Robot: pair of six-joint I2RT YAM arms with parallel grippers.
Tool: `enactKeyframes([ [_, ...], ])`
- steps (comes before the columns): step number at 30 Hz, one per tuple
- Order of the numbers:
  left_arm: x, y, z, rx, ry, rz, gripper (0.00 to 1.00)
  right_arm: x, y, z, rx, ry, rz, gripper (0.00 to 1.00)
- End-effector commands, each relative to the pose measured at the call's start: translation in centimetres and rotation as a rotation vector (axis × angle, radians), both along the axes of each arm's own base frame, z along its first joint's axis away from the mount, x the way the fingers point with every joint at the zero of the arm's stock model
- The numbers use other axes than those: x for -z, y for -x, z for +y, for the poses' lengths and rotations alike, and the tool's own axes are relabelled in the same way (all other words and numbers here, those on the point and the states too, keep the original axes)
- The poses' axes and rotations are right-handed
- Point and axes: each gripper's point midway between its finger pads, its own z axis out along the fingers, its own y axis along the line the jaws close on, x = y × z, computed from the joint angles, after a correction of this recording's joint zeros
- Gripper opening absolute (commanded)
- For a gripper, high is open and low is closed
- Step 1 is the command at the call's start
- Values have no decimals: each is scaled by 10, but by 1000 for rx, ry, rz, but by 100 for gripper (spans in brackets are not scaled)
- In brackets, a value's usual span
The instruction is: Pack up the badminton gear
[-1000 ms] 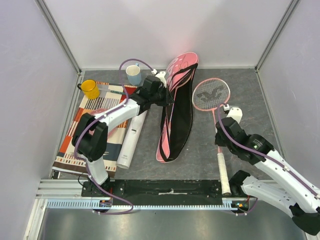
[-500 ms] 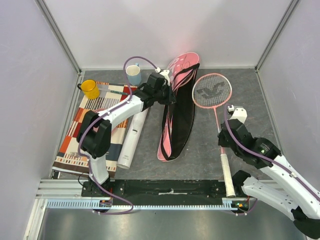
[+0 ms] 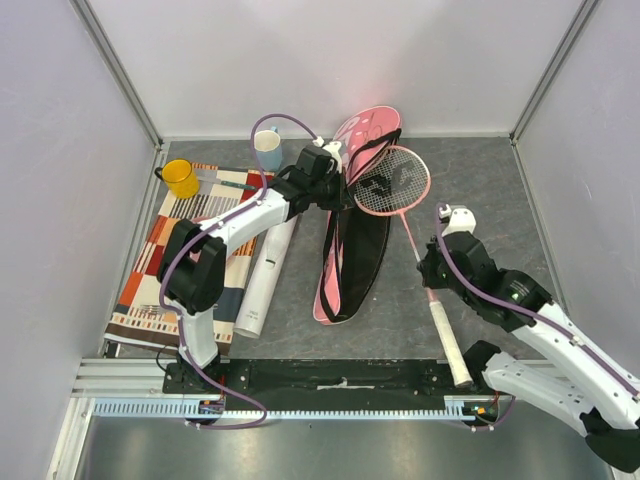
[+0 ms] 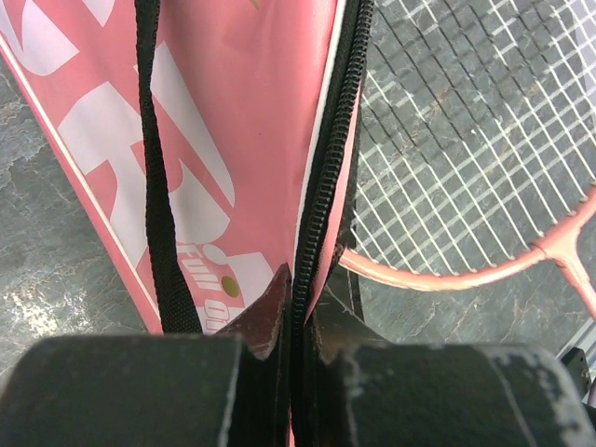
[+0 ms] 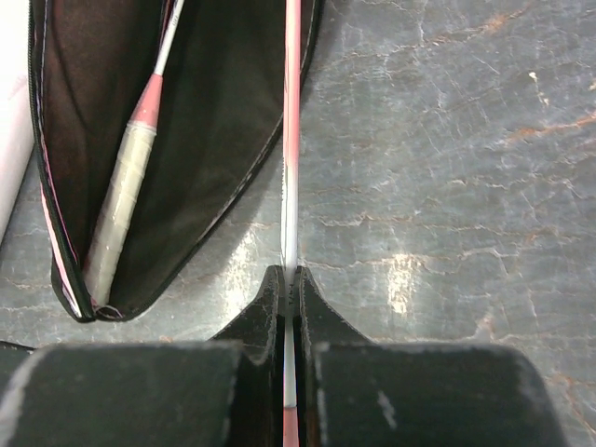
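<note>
The left hand [image 4: 296,291] is clamped on the bag [image 4: 242,121] edge; the right hand [image 5: 289,279] is clamped on the racket [image 3: 389,182] shaft, head over the bag.

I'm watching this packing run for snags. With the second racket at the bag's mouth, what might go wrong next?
The right gripper pinches the racket only by its thin shaft; it could twist or slip. Its head is at the bag's zipper edge, which the left gripper holds; the frame might snag there or on the strap. The racket already inside may block it.
</note>
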Motion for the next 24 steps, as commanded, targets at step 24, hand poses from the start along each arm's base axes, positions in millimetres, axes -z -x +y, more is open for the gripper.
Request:
enactKeyframes([
  [24, -82, 102, -29, 376, 452, 124, 2, 11, -162, 150, 16, -254, -204, 0],
])
